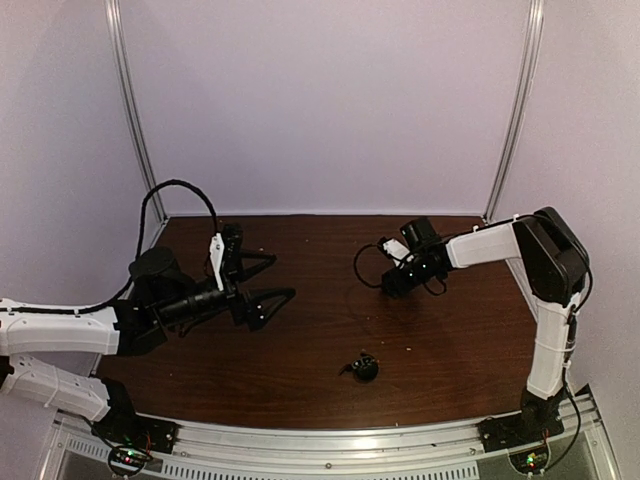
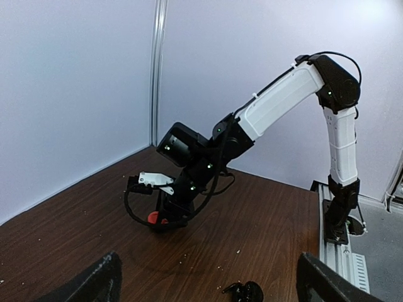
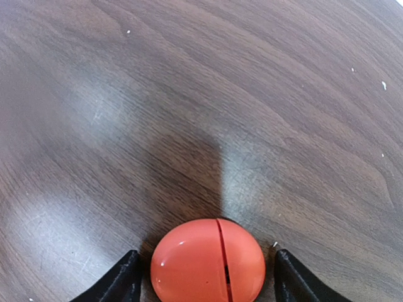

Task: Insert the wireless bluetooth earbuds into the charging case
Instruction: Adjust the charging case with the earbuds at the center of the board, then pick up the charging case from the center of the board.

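A closed red-orange charging case (image 3: 208, 263) lies on the dark wooden table, a seam running down its middle. My right gripper (image 3: 204, 280) is open and straddles the case, with a small gap between each finger and it. The left wrist view also shows the case (image 2: 153, 218) under the right gripper (image 2: 165, 217). In the top view the right gripper (image 1: 394, 284) hides it. A small black case (image 1: 362, 369) with a dark bit sticking out on its left lies near the table's front middle. My left gripper (image 1: 276, 279) is wide open and empty, above the table's left. No loose earbuds show clearly.
The black case also shows at the bottom of the left wrist view (image 2: 245, 292). A black cable (image 1: 362, 268) loops beside the right wrist. Pale walls and metal posts (image 1: 132, 110) enclose the table (image 1: 300, 350). A metal rail (image 1: 330, 440) runs along the near edge.
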